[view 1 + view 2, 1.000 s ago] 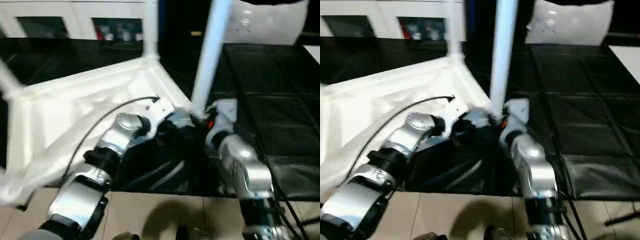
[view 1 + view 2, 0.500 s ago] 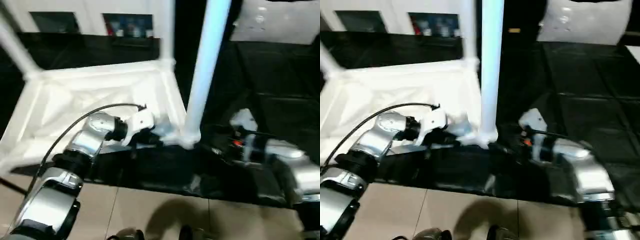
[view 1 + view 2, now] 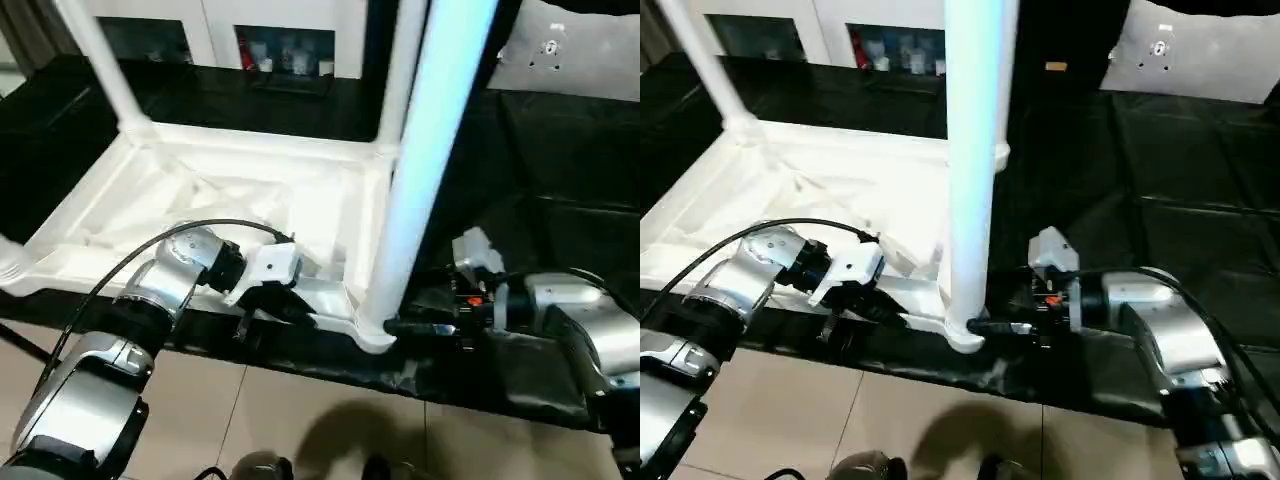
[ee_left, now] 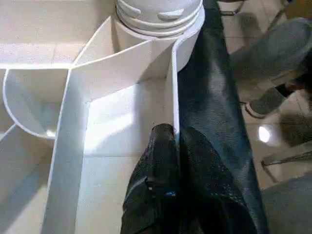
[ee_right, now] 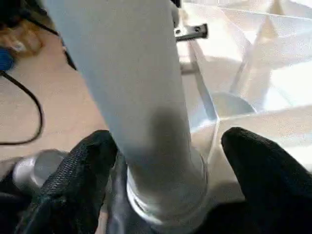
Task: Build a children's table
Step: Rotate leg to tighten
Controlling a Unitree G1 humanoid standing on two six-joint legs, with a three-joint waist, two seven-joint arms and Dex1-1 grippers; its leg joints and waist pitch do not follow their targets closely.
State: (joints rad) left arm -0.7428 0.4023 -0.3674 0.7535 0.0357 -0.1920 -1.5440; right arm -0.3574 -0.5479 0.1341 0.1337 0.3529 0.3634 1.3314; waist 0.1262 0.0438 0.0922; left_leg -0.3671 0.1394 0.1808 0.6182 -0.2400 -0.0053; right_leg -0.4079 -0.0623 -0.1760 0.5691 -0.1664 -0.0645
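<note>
The children's table [image 3: 250, 200] lies upside down on the black mat, its ribbed underside facing up and white legs rising from the corner sockets. The near leg [image 3: 425, 170] stands in the near right corner socket [image 3: 375, 330]. My left gripper [image 4: 175, 141] is shut on the thin near rim of the tabletop [image 4: 173, 83], close to that socket. My right gripper [image 5: 165, 161] is open, one finger [image 5: 83, 170] on each side of the near leg's base [image 5: 161, 146], with a gap on one side. In the head view it reaches in from the right [image 3: 420, 327].
A white cabinet with glass doors [image 3: 280, 30] stands at the back. A flat white board [image 3: 580, 50] leans at the back right. The black mat [image 3: 560, 200] ends at a tan tiled floor [image 3: 300, 420]. A person's legs and shoe [image 4: 273, 92] are beside the table.
The head camera has shifted. Half a second ago my right gripper was off to the right of the near leg; now its fingers are around the leg's base. The left grip is unchanged.
</note>
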